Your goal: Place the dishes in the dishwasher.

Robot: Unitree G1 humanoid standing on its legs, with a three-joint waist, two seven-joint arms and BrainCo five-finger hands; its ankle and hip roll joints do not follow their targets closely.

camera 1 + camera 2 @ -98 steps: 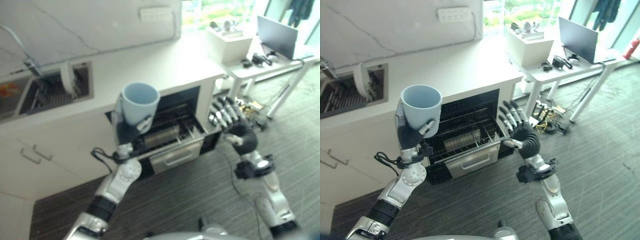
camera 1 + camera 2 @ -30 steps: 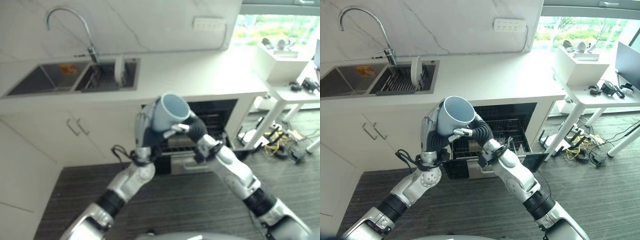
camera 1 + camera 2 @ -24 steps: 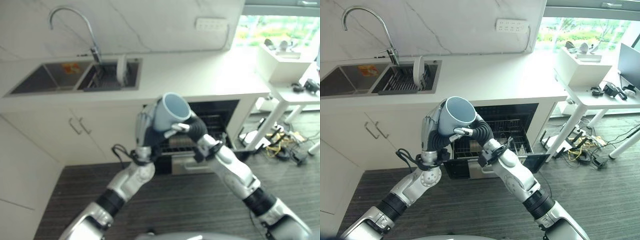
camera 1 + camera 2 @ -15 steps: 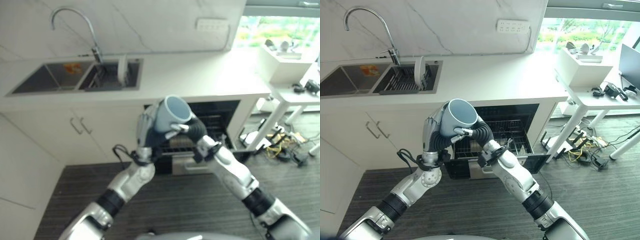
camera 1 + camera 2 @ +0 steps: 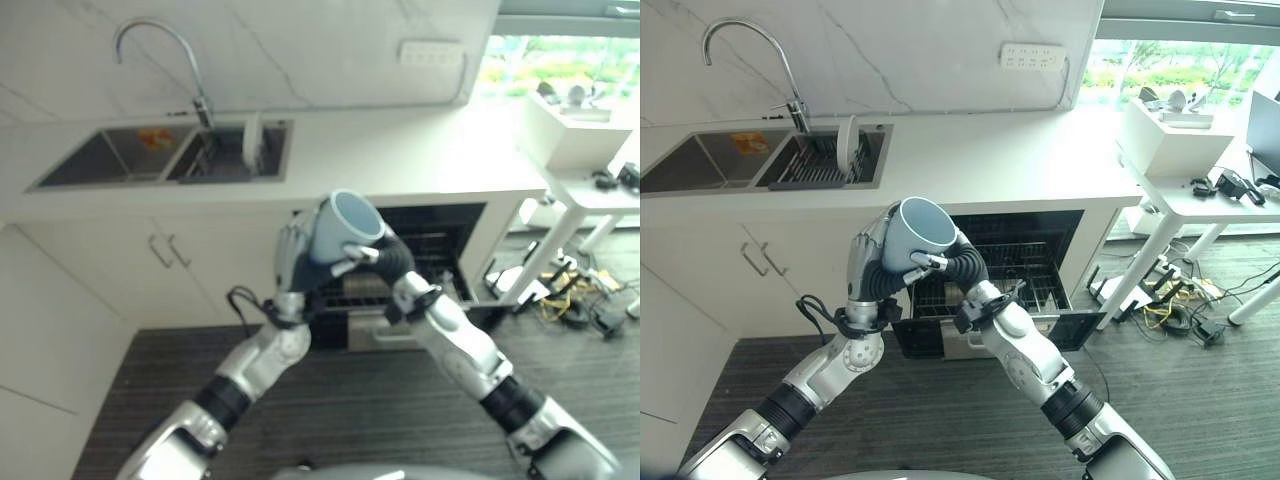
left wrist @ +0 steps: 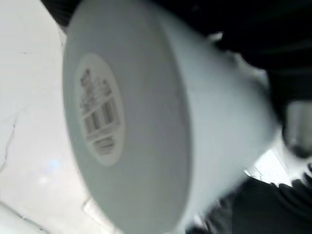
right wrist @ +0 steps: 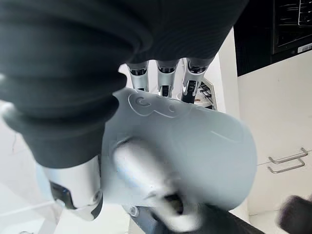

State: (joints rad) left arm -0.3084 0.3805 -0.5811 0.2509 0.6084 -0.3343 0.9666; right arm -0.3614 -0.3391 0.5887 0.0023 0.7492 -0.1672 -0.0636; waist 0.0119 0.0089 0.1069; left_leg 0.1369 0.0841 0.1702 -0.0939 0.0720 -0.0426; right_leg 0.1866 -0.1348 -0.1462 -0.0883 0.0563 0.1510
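Observation:
A light blue mug (image 5: 915,235) is held up, mouth tilted toward me, in front of the open dishwasher (image 5: 1025,250). My left hand (image 5: 866,262) grips it from the left with fingers curled on its wall. From the right, my right hand (image 5: 958,268) wraps it too, thumb (image 7: 146,183) across the side and fingers (image 7: 163,80) behind. The left wrist view looks at the mug's base (image 6: 97,114), which carries a barcode label. The dishwasher's wire rack (image 5: 985,295) is pulled out below the hands.
A white plate (image 5: 846,140) stands in the drying rack of the double sink (image 5: 710,165), under a curved faucet (image 5: 750,40). White counter (image 5: 1000,150) runs above the dishwasher. Cabinets (image 5: 700,290) stand left; a white table (image 5: 1215,200) and floor cables (image 5: 1180,315) are right.
The right hand, open beside the dishwasher 3.3 s ago, has come onto the mug that the left hand held alone. Over the last second the camera and both hands moved a little.

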